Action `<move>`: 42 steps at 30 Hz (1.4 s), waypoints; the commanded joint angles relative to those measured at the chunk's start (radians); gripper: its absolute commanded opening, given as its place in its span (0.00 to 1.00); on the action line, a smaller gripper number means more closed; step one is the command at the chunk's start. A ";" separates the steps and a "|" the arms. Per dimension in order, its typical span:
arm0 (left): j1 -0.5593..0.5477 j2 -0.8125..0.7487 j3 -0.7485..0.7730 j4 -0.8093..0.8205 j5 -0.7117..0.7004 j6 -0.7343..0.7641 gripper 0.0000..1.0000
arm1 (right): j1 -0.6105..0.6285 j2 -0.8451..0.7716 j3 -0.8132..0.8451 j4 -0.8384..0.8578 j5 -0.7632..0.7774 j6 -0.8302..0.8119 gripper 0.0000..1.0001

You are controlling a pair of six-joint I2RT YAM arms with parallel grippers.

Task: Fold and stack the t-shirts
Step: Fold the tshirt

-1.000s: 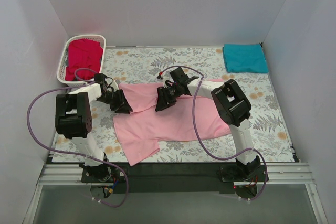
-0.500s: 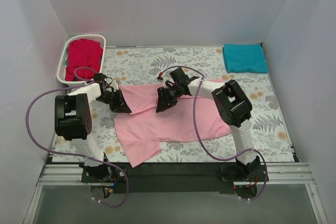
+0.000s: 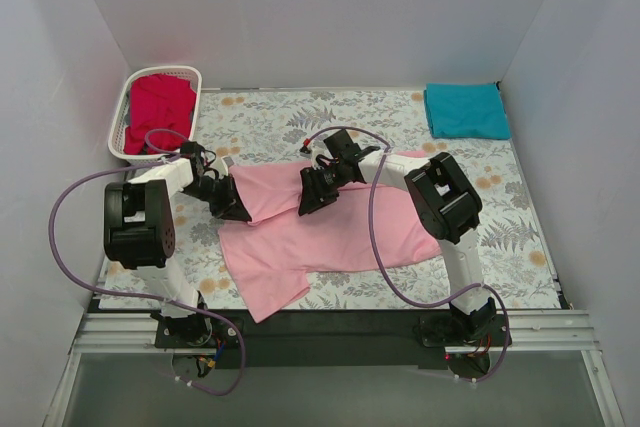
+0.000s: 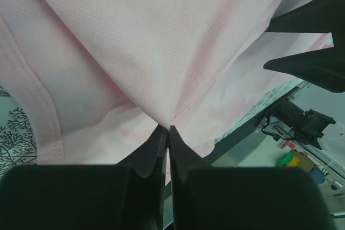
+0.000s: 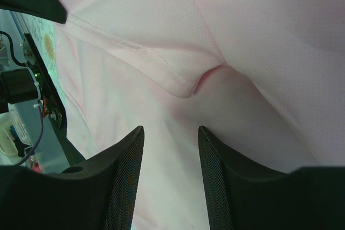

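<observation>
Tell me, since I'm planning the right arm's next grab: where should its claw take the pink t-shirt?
Probably the stitched hem fold just ahead of the open right claw, approached from above: that edge bulges up off the pink t-shirt, while the left claw pinches cloth beside.

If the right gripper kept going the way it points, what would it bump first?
Probably the pink t-shirt: its folded hem lies just ahead of the right gripper, though the gap is hard to judge.
</observation>
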 commanded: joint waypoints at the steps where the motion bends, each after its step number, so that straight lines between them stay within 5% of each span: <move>1: -0.007 -0.078 0.024 -0.032 0.017 0.021 0.00 | 0.001 -0.036 -0.007 -0.029 0.020 -0.006 0.52; 24: -0.027 -0.064 -0.022 0.005 -0.070 0.001 0.00 | -0.003 -0.089 -0.012 -0.028 0.038 -0.015 0.48; 42: -0.027 -0.024 0.003 0.011 -0.052 -0.002 0.00 | 0.018 0.039 0.092 0.027 0.012 0.072 0.47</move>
